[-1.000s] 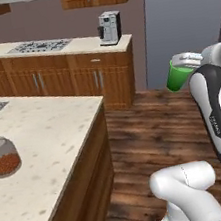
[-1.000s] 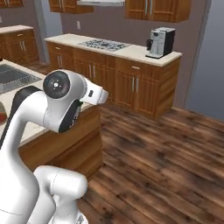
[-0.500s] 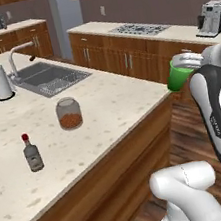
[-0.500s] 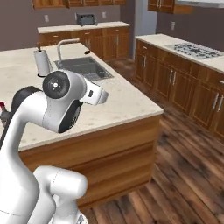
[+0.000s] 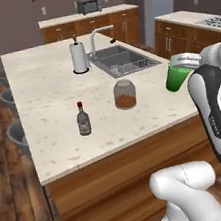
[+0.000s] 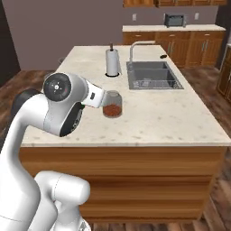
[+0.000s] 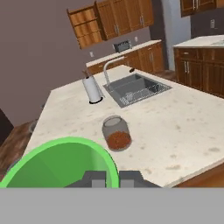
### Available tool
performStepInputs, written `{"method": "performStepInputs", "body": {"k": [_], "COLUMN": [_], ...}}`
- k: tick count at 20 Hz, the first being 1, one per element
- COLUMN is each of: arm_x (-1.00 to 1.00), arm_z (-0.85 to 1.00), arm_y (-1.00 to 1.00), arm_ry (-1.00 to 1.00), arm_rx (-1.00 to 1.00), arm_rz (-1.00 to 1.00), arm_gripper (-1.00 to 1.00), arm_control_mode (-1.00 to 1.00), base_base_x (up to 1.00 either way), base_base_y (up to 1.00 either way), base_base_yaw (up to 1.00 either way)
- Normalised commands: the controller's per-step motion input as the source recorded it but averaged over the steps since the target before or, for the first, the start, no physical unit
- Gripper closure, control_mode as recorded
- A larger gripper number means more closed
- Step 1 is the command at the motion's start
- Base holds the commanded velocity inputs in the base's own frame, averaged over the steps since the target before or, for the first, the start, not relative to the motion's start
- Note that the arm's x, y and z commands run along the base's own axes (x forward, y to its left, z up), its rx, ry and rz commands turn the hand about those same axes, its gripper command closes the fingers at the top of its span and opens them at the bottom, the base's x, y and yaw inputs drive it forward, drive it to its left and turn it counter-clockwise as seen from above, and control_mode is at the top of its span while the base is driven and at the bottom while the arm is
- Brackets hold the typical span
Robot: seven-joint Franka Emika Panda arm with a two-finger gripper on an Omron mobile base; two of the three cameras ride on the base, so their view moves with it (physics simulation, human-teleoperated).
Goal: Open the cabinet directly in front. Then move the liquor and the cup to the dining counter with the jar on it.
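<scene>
Fingers (image 7: 112, 178) clamped on the cup (image 5: 177, 77), right of frame, above the tabletop (image 5: 46, 107) edge. Liquor (image 5: 83, 119) stands centre-left on the tabletop, jar (image 5: 124, 94) near it.

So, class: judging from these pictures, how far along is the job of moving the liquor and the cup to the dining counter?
Done: the liquor already stands on the dining counter, near the jar. In hand: the gripper is shut on the cup, held above the counter's edge. Left: setting the cup down on the counter.
</scene>
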Motion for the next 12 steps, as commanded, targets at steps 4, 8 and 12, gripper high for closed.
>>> {"method": "performStepInputs", "body": {"k": [4,8,12], "arm_x": [0.0,0.0,0.0], "arm_z": [0.0,0.0,0.0], "arm_y": [0.0,0.0,0.0], "arm_ry": [0.0,0.0,0.0], "arm_rx": [0.0,0.0,0.0], "arm_rz": [0.0,0.0,0.0], "arm_gripper": [1.0,1.0,1.0], "arm_control_mode": [1.0,1.0,1.0], "base_base_x": [0.0,0.0,-0.16], "base_base_y": [-0.06,-0.13,-0.97], "base_base_yaw": [0.53,0.11,0.19]}}
